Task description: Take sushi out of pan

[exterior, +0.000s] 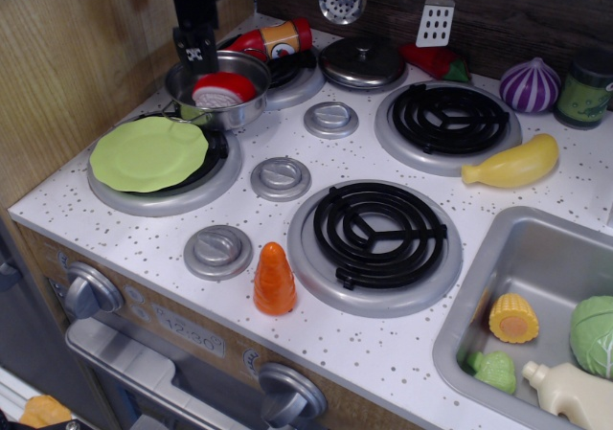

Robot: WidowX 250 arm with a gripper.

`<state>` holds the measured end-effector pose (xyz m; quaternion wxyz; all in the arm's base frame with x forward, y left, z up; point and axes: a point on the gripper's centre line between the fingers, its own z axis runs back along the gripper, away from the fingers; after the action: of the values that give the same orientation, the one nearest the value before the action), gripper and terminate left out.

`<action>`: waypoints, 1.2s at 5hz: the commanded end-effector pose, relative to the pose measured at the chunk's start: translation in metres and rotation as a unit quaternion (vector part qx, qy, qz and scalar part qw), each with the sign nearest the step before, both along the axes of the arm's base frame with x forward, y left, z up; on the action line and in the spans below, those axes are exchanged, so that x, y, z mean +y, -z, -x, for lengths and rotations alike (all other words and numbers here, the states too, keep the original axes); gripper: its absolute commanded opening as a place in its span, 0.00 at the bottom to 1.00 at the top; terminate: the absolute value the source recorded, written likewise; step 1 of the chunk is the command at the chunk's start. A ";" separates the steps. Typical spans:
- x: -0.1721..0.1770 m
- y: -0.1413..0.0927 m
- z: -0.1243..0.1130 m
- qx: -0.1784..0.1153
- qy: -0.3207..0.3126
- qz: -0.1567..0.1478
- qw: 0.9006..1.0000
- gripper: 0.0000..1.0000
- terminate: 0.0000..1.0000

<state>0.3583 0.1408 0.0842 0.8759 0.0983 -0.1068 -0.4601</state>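
- One black pincer (195, 51), fingers slightly apart, gripping nothing.
- One steel pan (241, 112) just right below it.
- One red sushi (223, 89) lies inside.

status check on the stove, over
Black gripper above the shiny steel pan's back-left rim, jaw state unclear. Red-topped white-banded sushi inside pan, ungrasped. Nothing covering it.
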 end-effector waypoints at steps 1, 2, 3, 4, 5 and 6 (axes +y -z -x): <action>0.016 0.005 -0.010 -0.038 0.020 0.005 0.999 1.00 0.00; 0.018 0.016 -0.015 -0.043 0.030 0.016 0.999 1.00 0.00; 0.021 0.023 -0.019 -0.033 0.037 0.026 0.998 1.00 0.00; 0.022 0.032 -0.022 -0.039 0.037 0.036 0.998 1.00 0.00; 0.021 0.038 -0.022 -0.038 0.030 0.043 0.998 1.00 0.00; 0.018 0.027 -0.020 -0.033 0.021 0.030 0.999 0.00 0.00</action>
<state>0.3643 0.1517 0.0395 0.8764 0.0516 -0.0939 -0.4696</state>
